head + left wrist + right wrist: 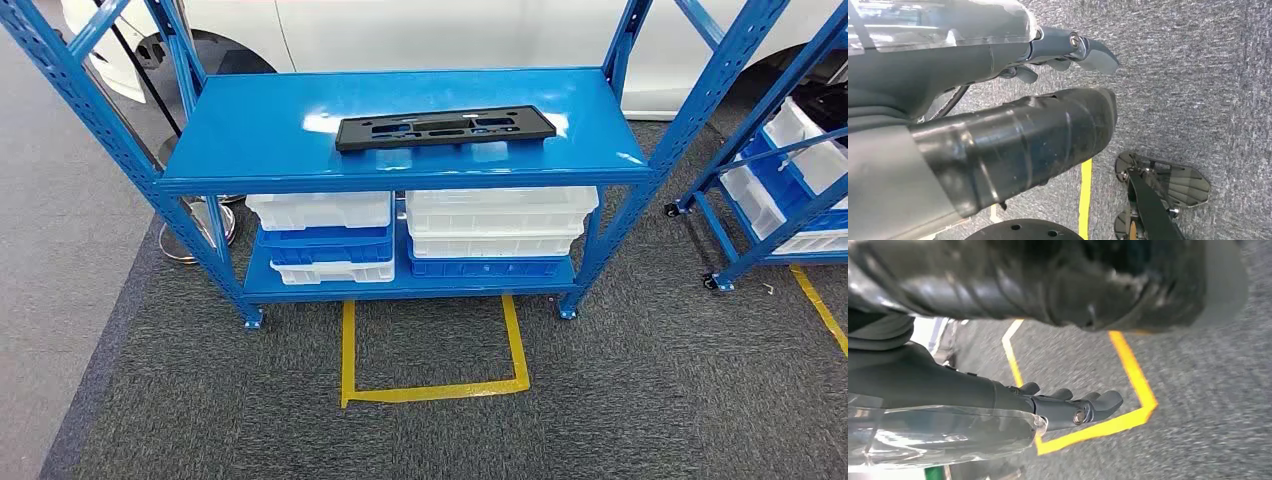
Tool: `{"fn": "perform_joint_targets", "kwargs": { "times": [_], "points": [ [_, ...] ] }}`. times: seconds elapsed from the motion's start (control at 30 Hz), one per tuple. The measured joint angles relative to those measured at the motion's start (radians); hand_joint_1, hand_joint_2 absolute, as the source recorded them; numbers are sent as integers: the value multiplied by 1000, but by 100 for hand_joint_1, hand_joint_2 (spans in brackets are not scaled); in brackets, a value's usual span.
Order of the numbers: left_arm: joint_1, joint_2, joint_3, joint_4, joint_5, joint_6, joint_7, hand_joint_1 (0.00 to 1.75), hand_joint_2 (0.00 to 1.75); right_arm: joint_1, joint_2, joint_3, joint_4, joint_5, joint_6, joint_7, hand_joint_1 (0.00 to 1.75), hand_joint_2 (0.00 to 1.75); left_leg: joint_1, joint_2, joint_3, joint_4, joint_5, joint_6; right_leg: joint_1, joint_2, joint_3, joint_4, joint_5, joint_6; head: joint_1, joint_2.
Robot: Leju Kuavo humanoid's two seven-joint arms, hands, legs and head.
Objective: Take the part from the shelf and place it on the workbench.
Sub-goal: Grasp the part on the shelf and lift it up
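Evidently, nothing is held by the left hand [1068, 50] or right hand [1068, 402], fingers loosely extended over the carpet [620, 400], since the black part [445, 127] is left flat on the shelf [260, 130] unreached

Grey carpet [650, 400] (yellow tape [432, 390])

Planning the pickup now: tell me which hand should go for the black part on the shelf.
Right, marginally. The black part lies slightly right of centre on the top shelf. The left hand and right hand both hang empty over the carpet, but the right is already moving.
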Motion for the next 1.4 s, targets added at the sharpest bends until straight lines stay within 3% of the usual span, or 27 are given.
{"fn": "perform_joint_targets", "kwargs": {
  "times": [0.1,0.27,0.43,0.6,0.8,0.93,1.07,1.4],
  "points": [
    [0,0,9,0,-5,-2,-8,0,0,0,-16,-35,0,-41,55,-85,0,0,0,0,0,0,0,0,0,0,0,0,0,0,0,0],
    [1,-2,40,0,-15,-2,-31,0,0,-2,-67,-169,-11,-129,266,-319,0,0,-1,0,0,0,0,1,-1,0,1,-1,0,0,0,0],
    [1,-5,60,0,-24,-2,-34,0,0,-9,-95,-259,-22,-130,332,-380,0,0,-1,0,0,0,-1,1,-1,0,1,-1,0,0,0,0],
    [1,-10,79,0,-40,-3,-50,0,0,-22,-99,-295,-61,-45,520,-519,0,0,-1,1,0,0,-1,1,-1,1,1,-1,0,0,0,0],
    [1,-16,111,0,-77,-22,-65,0,0,-55,-31,-270,-271,185,842,-532,0,0,-1,2,2,0,0,1,0,1,2,-1,0,0,0,0],
    [1,-17,130,0,-110,-33,-64,0,0,-26,44,-193,-487,260,934,-524,0,0,0,1,3,0,0,1,1,0,2,-1,0,0,0,0],
    [-1,-17,145,0,-141,-39,-57,0,0,15,87,-56,-703,281,951,-518,0,175,1,1,5,0,0,1,1,1,1,0,0,0,0,0],
    [-17,-16,149,0,-214,-57,-30,0,0,64,86,361,-1080,283,928,-521,0,175,1,1,5,0,0,1,1,1,1,-1,0,0,0,0]
  ]
}}
